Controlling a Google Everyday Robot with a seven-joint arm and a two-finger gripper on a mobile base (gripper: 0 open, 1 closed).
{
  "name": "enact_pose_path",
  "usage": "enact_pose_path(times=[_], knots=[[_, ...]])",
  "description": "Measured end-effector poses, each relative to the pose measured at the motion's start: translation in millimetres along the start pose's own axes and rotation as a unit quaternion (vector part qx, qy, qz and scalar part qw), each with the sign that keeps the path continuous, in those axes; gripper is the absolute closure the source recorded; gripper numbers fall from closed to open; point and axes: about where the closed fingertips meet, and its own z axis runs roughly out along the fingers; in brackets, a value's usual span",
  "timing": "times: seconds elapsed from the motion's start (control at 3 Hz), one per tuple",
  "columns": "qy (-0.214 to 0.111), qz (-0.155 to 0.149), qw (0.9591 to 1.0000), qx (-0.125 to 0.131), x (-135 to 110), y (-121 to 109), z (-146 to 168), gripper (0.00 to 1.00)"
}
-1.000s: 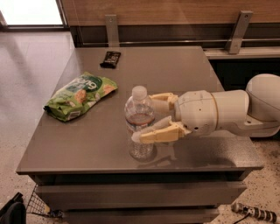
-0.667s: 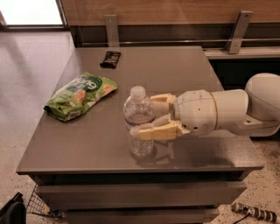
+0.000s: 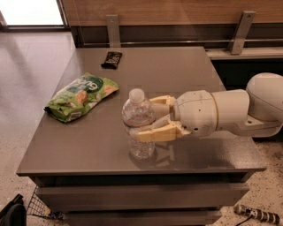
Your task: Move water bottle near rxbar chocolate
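1. Reaches in over the right edge of the desk (image 3: 190, 66) with a white arm (image 3: 234, 110), placing the hand (image 3: 145, 117) above the front half of the top.
2. Grasps the water bottle (image 3: 138, 110) in that hand, clenched on it with tan fingers (image 3: 161, 133). One crosses the near side of the ribbed body, the other sits behind it, and both touch the plastic.
3. Holds the bottle upright with its white cap (image 3: 136, 94) on top and its base down on the desk. Stands it near the front edge, roughly midway between the left and right edges.
4. Leaves the rxbar chocolate (image 3: 112, 59) lying flat in its black wrapper close to the far edge, toward the far-left corner and well apart from the bottle.
5. Leaves a green snack bag (image 3: 82, 97) lying crinkled near the left edge, between the bar and the bottle in depth. Lies nearer the bar than the bottle and touches neither.
6. Faces a wooden wall panel (image 3: 177, 11) beyond the far edge, with two metal brackets (image 3: 113, 28) fixed below it, one toward each far corner.
7. Shows a pale speckled floor (image 3: 26, 75) off the left edge, and a striped cable (image 3: 256, 215) on the ground past the front-right corner.
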Motion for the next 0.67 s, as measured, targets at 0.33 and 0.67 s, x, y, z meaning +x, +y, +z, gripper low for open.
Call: enact_pose_path(times=[0.33,0.67], knots=[[-0.002,0.001,1.0,0.001,-2,-4,-2,1.0],[-0.025,0.012,0.9995,0.015,-22,-44,-27,1.0]])
